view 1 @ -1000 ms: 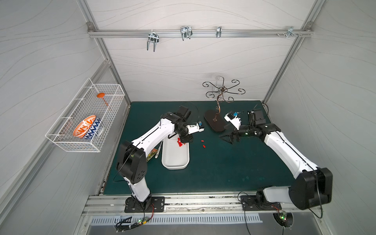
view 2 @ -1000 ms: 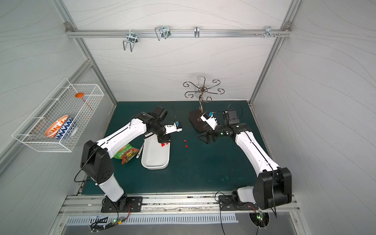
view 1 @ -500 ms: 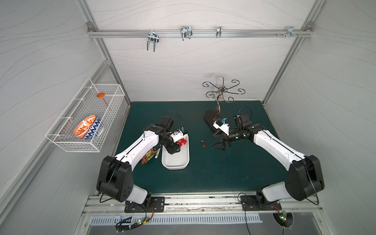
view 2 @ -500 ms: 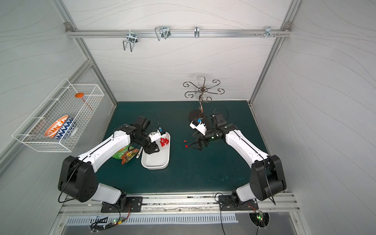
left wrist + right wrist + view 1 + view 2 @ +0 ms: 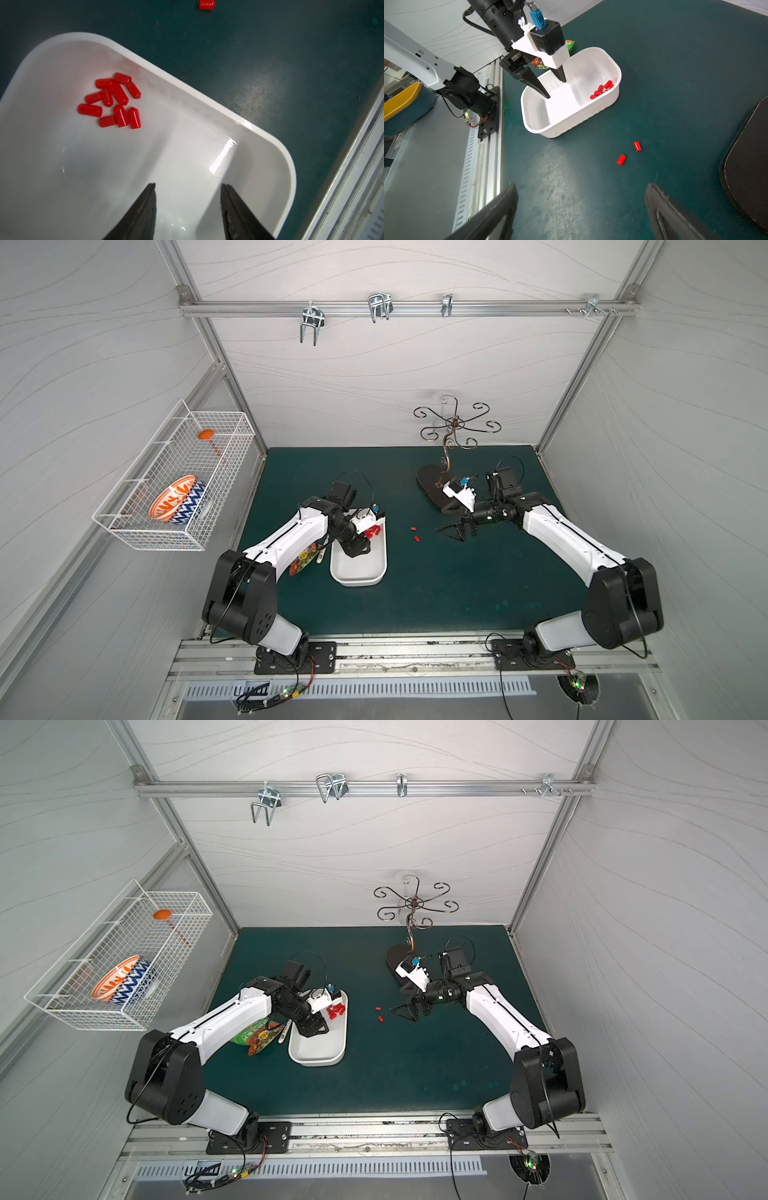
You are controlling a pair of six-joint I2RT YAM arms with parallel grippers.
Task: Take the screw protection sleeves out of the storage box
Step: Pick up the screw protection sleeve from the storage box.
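A dark green table (image 5: 415, 593) fills the floor of a white-walled booth, and the two arms are bolted to a metal rail along its near edge.

The storage box (image 5: 361, 570) lies on the table left of centre, its long sides running near to far. A green and orange snack packet (image 5: 253, 1036) lies just beside its left wall. The left hand (image 5: 188, 186) points down into the middle of the box with its two black fingers spread and nothing between them. I cannot tell whether the tips touch the floor of the box.

About ten of the screw protection sleeves (image 5: 112, 101) lie in a loose cluster in the far half of the box, close to its right wall and apart from the fingers. Two more sleeves (image 5: 621, 159) lie on the bare table to the right of the box, near each other but not touching.

Beyond those two, the right hand (image 5: 581, 191) hangs low over the table with its fingers spread wide, gripping nothing.

Farther back stands a dark wire stand (image 5: 455, 423) with curled hooks on a flat dark base. A white wire basket (image 5: 124, 531) on the left wall holds an orange-and-blue bowl (image 5: 176, 504). High on the back wall runs a rail (image 5: 498, 308) with metal hooks.
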